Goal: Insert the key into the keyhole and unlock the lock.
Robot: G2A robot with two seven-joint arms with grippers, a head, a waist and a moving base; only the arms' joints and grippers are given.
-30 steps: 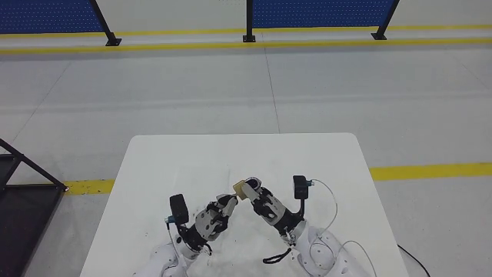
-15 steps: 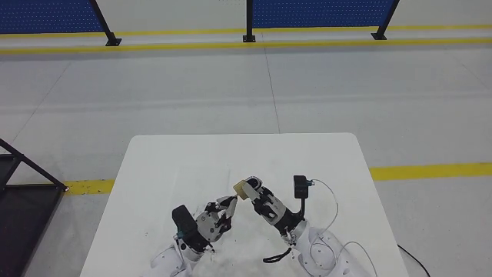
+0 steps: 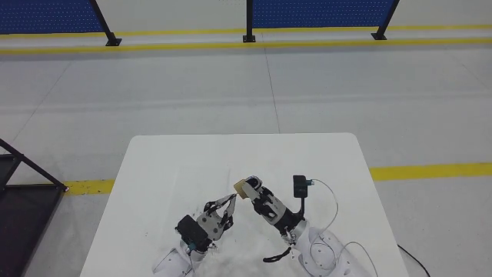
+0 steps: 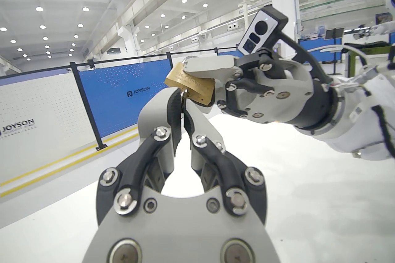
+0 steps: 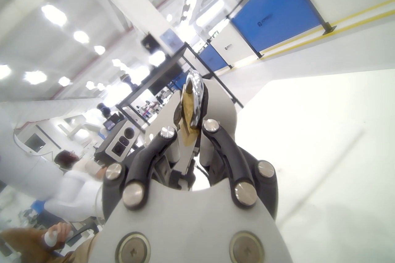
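White table [image 3: 154, 169], both arms raised above its near edge, tips meeting at centre. Right gripper [image 5: 193, 110] pinches the lock [image 4: 189, 86], a brass padlock, flat faces clamped between the fingers, held off the table. Left gripper [image 4: 182, 100] is pressed together on the key [image 4: 184, 94]; only a small metal bit shows between the black pads, the rest is hidden.

Key relation: the lock sits directly ahead of the left gripper's tips, touching or nearly so. The key meets the lower edge of the brass body. Keyhole itself not visible, so can't tell how deep the key sits.

Lock long axis: tilted, shackle [image 5: 195, 84] end pointing up and away from the left gripper, bottom face turned down toward it. Key long axis looks in line with the left fingers, pointing up into that bottom face.

Judgement: key-turning step, left arm does the work and right arm just braces. The twist is already under way; next the left gripper finishes it, then lets go.
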